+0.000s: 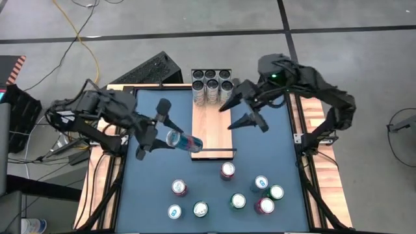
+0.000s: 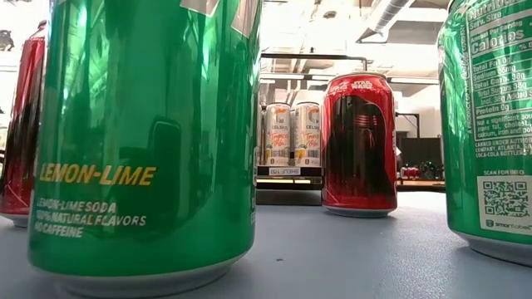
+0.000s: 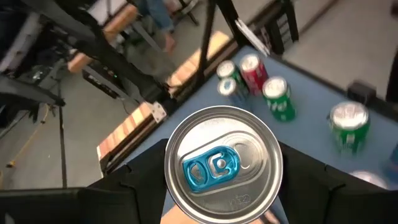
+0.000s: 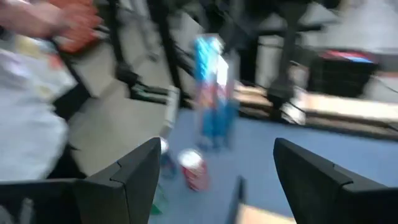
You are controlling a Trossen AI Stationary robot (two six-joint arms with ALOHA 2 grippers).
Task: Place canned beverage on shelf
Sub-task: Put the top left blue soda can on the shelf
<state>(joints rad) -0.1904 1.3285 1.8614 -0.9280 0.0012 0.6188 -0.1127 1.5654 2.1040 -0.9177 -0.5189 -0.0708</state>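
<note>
Here, left to right across the table:

Left gripper (image 1: pixel 151 133): clamped on a blue can (image 1: pixel 184 140), held tilted above the table, just over the near end of the shelf (image 1: pixel 209 127).
Blue can in left wrist view: silver lid with blue pull tab (image 3: pixel 211 167) filling the middle, dark fingers (image 3: pixel 124 186) on both sides.
Shelf: pale plank lying lengthwise at table centre, black wire rail (image 1: pixel 213 151) at near end, six black-topped cans (image 1: pixel 212 83) packed at far end, middle stretch bare.
Right gripper (image 1: pixel 239 113): raised over the shelf's right edge, jaws spread wide, nothing between them.
Right wrist view: blurred; blue can (image 4: pixel 211 93) hanging upright ahead between the two open fingers (image 4: pixel 134 174), a red can (image 4: pixel 194 169) on the table beneath.
Loose cans: red, green and blue ones standing scattered on the near half, a red one (image 1: pixel 227 170) closest to the rail.
Low view only: green lemon-lime can (image 2: pixel 145 141) looming at the lens, a red can (image 2: pixel 359 143) behind, stocked cans (image 2: pixel 291 134) far off on the shelf; neither gripper visible.
Surface: blue table (image 1: pixel 156 182) edged with pale wood strips.
Room: grey floor, yellow cable (image 1: pixel 84 39), black wedge-shaped box by the far left corner.
</note>
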